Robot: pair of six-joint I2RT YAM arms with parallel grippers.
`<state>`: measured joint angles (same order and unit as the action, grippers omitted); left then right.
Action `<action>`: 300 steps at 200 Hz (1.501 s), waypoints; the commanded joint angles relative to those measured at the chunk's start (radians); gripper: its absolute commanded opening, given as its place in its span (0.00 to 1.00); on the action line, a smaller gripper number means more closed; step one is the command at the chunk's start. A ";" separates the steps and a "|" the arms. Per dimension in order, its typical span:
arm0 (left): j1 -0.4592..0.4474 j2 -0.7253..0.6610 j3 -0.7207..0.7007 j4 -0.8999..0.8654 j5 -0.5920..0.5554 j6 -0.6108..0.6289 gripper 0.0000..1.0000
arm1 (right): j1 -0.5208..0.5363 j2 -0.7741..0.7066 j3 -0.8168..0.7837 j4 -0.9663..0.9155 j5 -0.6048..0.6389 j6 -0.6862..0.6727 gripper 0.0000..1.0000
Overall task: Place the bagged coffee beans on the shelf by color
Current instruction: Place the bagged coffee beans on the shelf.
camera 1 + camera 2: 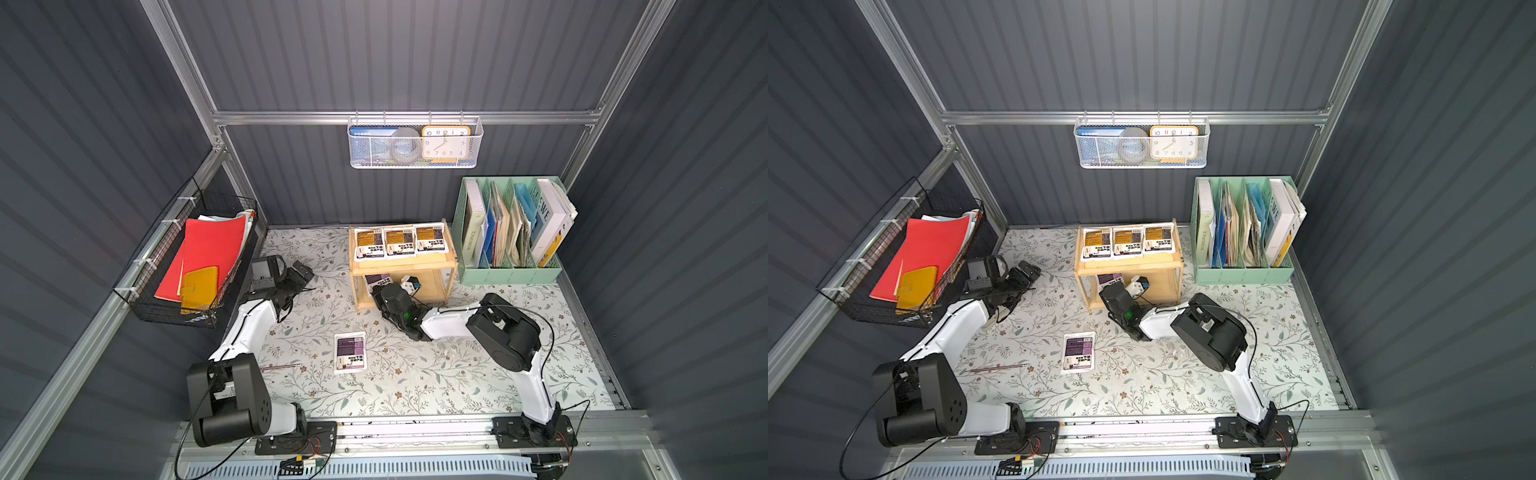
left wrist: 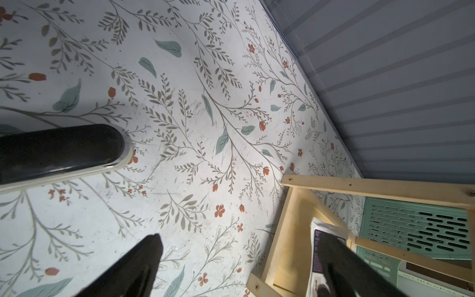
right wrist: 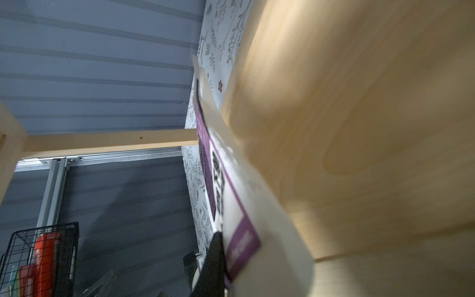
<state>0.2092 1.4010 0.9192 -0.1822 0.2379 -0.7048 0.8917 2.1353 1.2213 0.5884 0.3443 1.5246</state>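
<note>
On the far left a black wire basket [image 1: 141, 291] hangs off the wall. Just right of it, the left end effector [image 2: 140, 192] hovers over the flowered table [image 1: 415, 374] with its fingers apart and nothing between them. Nearer and to the right, a loose purple pouch [image 1: 350, 353] lies flat on the table, well apart from both arms. Farther back stands the wooden shelf [image 1: 415, 262]. Three orange pouches [image 1: 400, 242] lie side by side on its top tray, along the far edge. In the left part of the lower tier, the right end effector [image 1: 379, 286] is clamped on the held purple pouch [image 3: 231, 180], which is tilted. I cannot tell whether it touches the lower board. Right of the shelf stands a mint file organizer [image 1: 511, 274].
</note>
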 commanded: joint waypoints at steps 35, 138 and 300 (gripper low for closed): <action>0.006 0.009 0.004 0.038 0.039 0.024 1.00 | -0.004 0.063 0.089 -0.096 0.044 0.032 0.02; 0.006 -0.015 -0.014 0.047 0.057 0.032 1.00 | -0.004 0.120 0.170 -0.157 0.024 0.035 0.40; 0.006 -0.045 -0.028 0.024 0.055 0.053 1.00 | 0.018 -0.019 0.094 -0.298 -0.065 -0.007 0.91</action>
<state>0.2092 1.3869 0.9054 -0.1459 0.2848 -0.6796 0.9035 2.1509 1.3483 0.3649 0.3092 1.5475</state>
